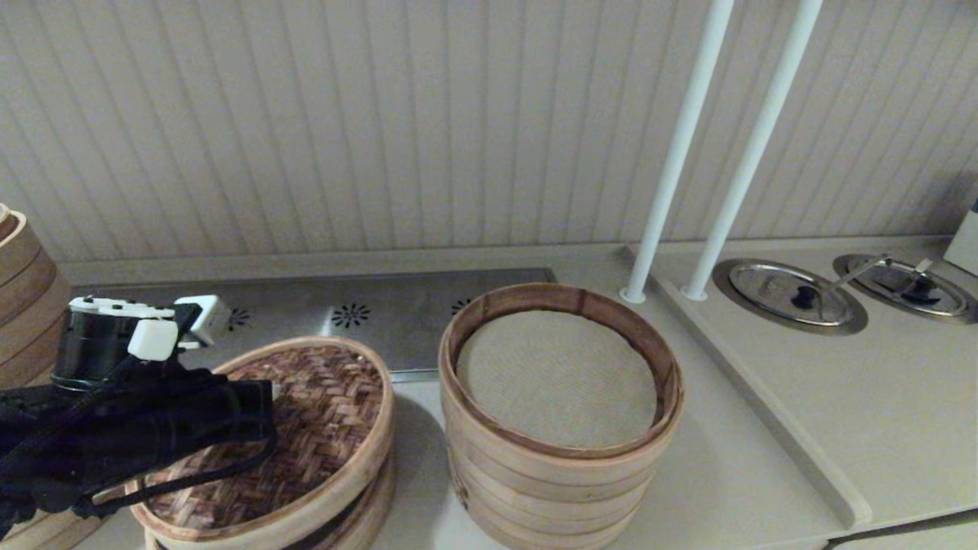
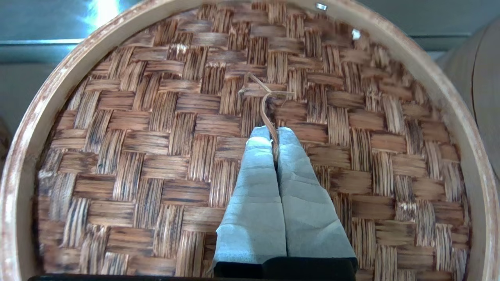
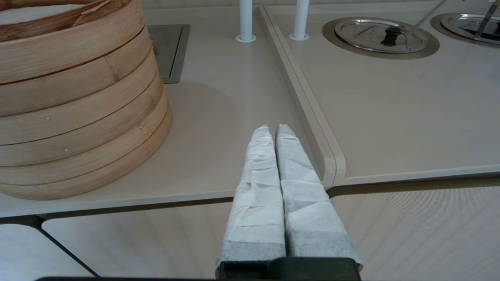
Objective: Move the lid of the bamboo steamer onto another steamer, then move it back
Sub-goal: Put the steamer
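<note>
**Left gripper pinching the lid's twine loop**

Left gripper (image 2: 274, 134) sits over the bamboo steamer lid (image 1: 306, 428), fingers (image 2: 254, 187) closed together on the twine loop (image 2: 269, 109) at the lid's centre. The lid looks tilted, on a low bamboo ring at the tabletop's (image 1: 726, 473) front left. Just beside the lid, to its right, stands the tall steamer stack (image 1: 550, 473), uncovered, white cloth liner (image 1: 558, 378) inside. Right of the stack: two white poles (image 1: 672, 168), then steel lids (image 1: 791, 294) set in the tabletop. Right gripper (image 3: 273, 130) hangs off the tabletop's front edge, right of the stack, fingers pressed shut on nothing.
</note>
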Controlling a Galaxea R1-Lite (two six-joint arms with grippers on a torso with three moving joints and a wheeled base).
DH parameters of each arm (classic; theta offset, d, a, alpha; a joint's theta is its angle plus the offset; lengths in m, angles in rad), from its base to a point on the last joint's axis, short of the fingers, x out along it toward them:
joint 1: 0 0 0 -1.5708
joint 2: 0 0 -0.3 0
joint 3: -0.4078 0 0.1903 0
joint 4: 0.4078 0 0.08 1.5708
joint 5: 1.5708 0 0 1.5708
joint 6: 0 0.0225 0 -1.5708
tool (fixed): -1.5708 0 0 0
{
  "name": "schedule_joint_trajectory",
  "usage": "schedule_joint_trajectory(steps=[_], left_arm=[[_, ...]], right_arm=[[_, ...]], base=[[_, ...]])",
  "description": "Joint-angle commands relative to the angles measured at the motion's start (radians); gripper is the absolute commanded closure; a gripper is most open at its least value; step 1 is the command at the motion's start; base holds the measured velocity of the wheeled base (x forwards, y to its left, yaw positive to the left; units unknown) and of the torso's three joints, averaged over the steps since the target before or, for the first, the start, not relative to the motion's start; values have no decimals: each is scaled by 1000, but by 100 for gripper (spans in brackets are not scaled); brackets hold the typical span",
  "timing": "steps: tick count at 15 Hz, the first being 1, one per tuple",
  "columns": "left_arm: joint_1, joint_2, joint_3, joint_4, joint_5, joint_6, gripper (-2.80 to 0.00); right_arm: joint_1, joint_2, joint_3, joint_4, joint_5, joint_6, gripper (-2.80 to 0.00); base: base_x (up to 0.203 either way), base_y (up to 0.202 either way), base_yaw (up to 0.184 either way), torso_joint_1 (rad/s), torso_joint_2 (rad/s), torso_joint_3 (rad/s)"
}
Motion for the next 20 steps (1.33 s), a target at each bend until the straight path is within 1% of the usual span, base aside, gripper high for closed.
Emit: schedule_joint_trajectory(steps=[1, 5, 9, 14, 20], left_arm=[[1, -29, 49, -6, 1, -1, 0], [1, -9, 91, -20, -18, 4, 0], [0, -3, 130, -54, -19, 4, 0], [0, 74, 128, -111, -19, -1, 0], [1, 89, 116, -112, -27, -3, 0]], right_arm=[[0, 1, 3, 0, 0, 0, 0], [0, 1, 3, 0, 0, 0, 0], [0, 0, 3, 0, 0, 0, 0], [0, 1, 3, 0, 0, 0, 0], [0, 1, 3, 0, 0, 0, 0]], base=[[0, 0, 0, 0, 0, 0], [0, 0, 0, 0, 0, 0], [0, 0, 0, 0, 0, 0], [0, 0, 0, 0, 0, 0], [0, 0, 0, 0, 0, 0]])
